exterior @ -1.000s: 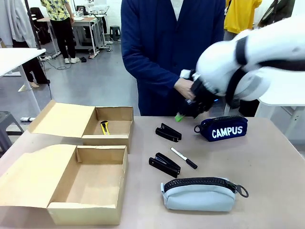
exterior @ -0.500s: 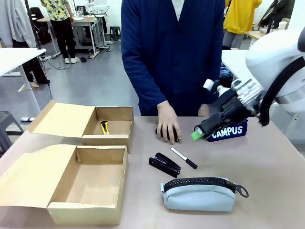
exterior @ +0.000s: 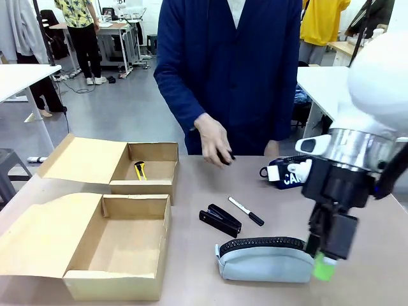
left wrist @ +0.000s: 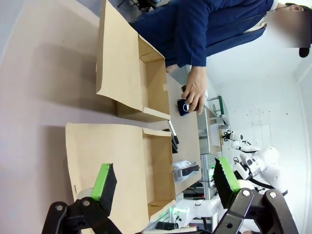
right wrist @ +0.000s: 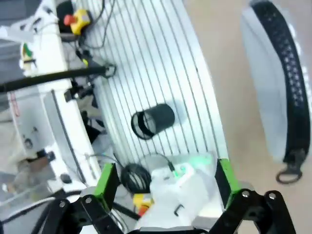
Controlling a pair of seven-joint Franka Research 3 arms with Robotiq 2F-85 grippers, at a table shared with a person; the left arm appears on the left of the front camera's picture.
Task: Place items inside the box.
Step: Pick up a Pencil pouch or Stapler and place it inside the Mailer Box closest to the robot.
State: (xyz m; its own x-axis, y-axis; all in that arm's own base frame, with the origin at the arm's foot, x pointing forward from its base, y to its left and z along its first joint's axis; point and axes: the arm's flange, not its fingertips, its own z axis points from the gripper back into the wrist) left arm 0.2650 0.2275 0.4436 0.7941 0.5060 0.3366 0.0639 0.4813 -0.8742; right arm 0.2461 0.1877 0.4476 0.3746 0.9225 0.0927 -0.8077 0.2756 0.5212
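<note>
Beside the pencil case (exterior: 264,260), right tool (exterior: 323,266) has arrived open.

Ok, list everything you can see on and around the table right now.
near cardboard box: 1, brown, open, front left
far cardboard box: 1, brown, open, behind it
utility knife: 1, yellow, inside far cardboard box
table stapler: 1, black, table centre
held stapler: 1, black, above far edge
marker: 1, black-and-white, beside table stapler
pouch: 1, navy, white letters, far right
pencil case: 1, grey-blue, front right
person's hand: 1, holding held stapler
left end effector: 1, green pads, open
right end effector: 1, green pads, open, by pencil case
</note>
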